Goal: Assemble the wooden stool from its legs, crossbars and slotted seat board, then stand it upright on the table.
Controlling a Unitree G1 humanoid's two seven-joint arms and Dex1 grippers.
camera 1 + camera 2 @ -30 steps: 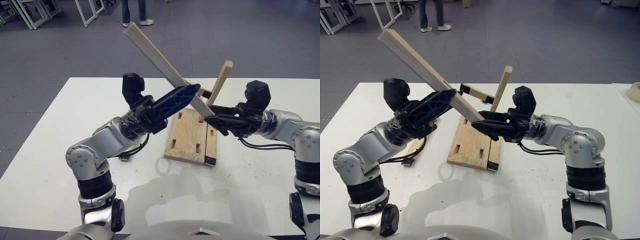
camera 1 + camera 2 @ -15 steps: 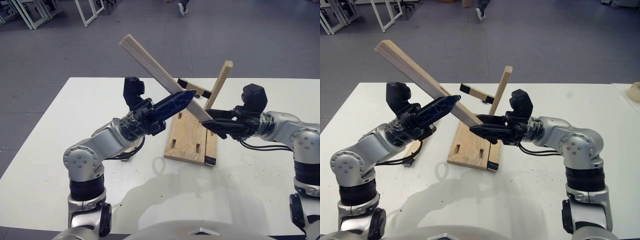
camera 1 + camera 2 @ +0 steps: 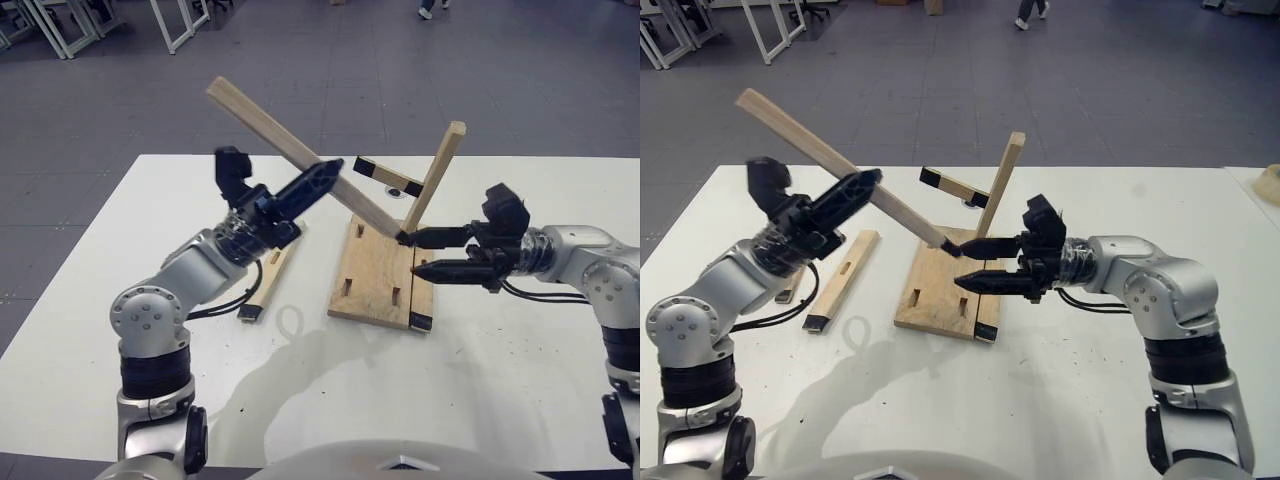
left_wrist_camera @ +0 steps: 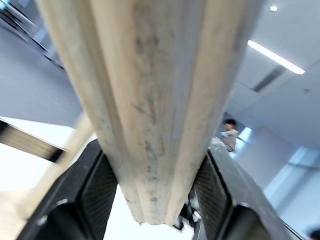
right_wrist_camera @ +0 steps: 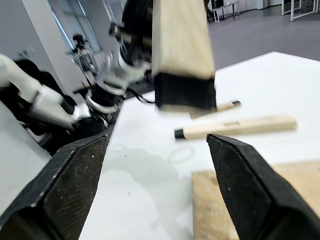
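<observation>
From the head camera, your left gripper (image 3: 327, 172) is pinched tight around a long wooden leg (image 3: 262, 122) at about its middle. The leg slants down to a black-tipped end high above the seat board (image 3: 375, 268). That tip does not touch the board. Your right gripper (image 3: 414, 254) waits just beside the tip with its fingers spread, gripping nothing. The board lies flat on the table (image 3: 500, 400). A standing leg (image 3: 440, 165) rises tilted from its far side and carries a crossbar (image 3: 385, 177). Several slots in the board show open. A loose piece (image 3: 268, 278) lies on the table near your left arm.

In the left wrist view, the fingers (image 4: 95, 187) press on both flanks of the leg. It looks like stiff, light, smooth timber, so it should not flex but may pivot in a mid-length pinch.

In the right wrist view, the spread fingers (image 5: 75, 185) frame the black tip, apart from it. Take hold low, just above that tip, to steer it squarely into a slot. The standing leg looks easily knocked over.
</observation>
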